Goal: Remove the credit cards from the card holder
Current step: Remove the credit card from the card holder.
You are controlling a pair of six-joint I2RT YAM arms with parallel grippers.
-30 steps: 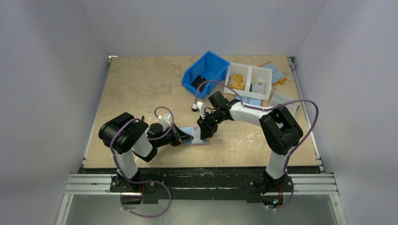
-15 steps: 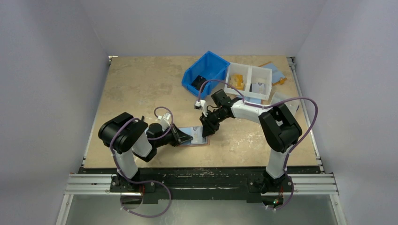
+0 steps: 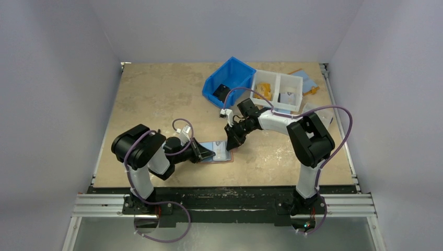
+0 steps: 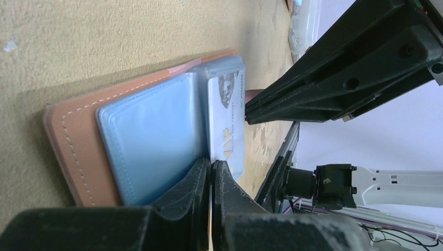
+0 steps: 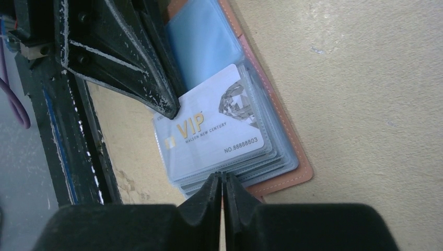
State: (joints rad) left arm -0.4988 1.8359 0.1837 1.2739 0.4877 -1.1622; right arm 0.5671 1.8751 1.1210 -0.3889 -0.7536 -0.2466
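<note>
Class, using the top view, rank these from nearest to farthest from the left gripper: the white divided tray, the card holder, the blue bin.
1. Card holder, right at the left gripper, near side.
2. Blue bin, far side, centre.
3. White divided tray, farther right, beside the bin.

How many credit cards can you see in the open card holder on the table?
1: a white VIP card, face up on top of the stacked sleeves of the open card holder. More cards may be hidden in the sleeves beneath it.
</note>
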